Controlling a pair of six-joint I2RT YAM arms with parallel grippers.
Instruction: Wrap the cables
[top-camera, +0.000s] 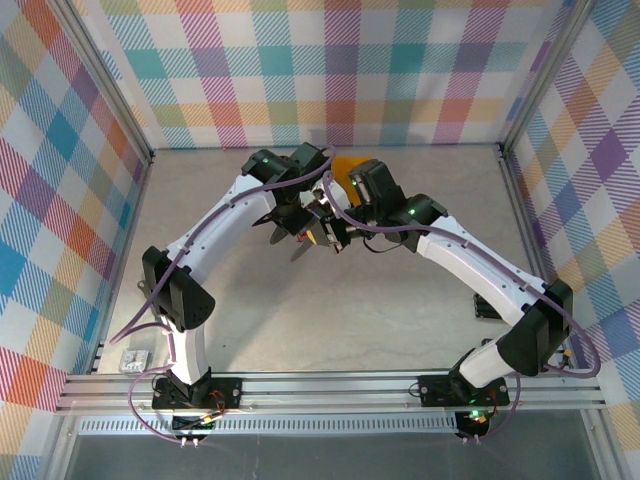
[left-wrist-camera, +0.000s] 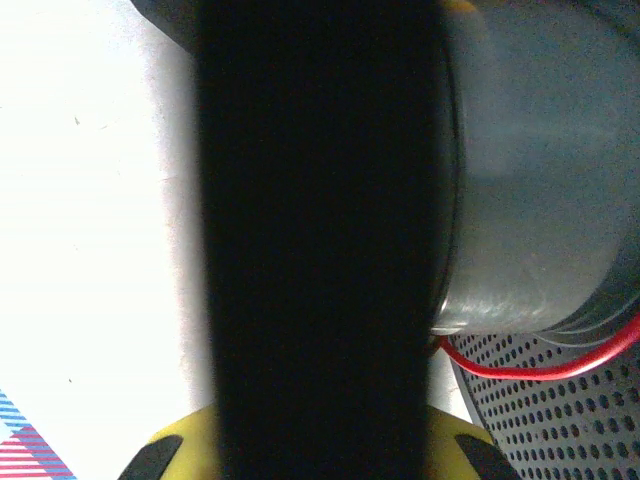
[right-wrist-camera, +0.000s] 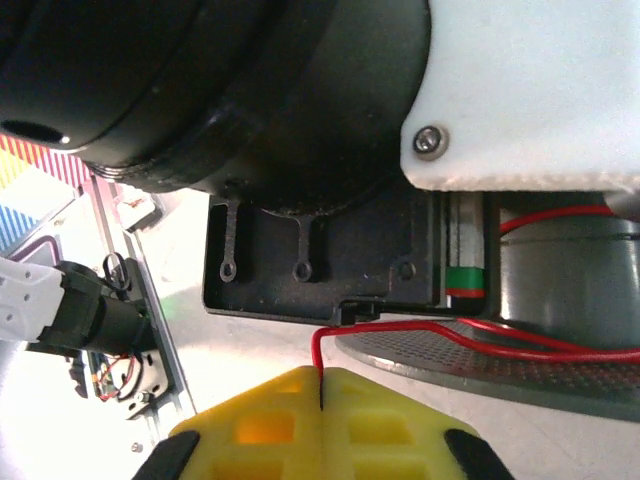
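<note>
At the near edge of the tabletop (top-camera: 330, 320) a metal rail (top-camera: 330, 390) carries both bases. A small grey plate (top-camera: 132, 360) lies just beside the left one (any marking on it is too small to read). The left arm (top-camera: 215, 225) and right arm (top-camera: 480, 265) arch inward and meet above the middle of the tabletop, wrists nearly touching, with an orange patch (top-camera: 345, 165) between them.

In the right wrist view, the right jaws are pressed fully together. The yellow fingertips (right-wrist-camera: 260, 420) meet along a seam, and the red cable (right-wrist-camera: 318, 352) is pinched in it. The cable rises from the grip, bends over and runs right across a grey perforated disc (right-wrist-camera: 480, 375) toward a grey drum (right-wrist-camera: 570, 270). A black housing (right-wrist-camera: 200, 90) and a white cover (right-wrist-camera: 530, 90) with one screw (right-wrist-camera: 430, 142) sit close above.

In the left wrist view, the left jaws are almost shut. Yellow tips (left-wrist-camera: 165, 455) flank a wide, dark, blurred band (left-wrist-camera: 320, 240); I cannot tell what it is or whether it is gripped. To its right a loop of red cable curves under the drum, over the perforated disc.

Checked walls (top-camera: 330, 70) close the far side.
</note>
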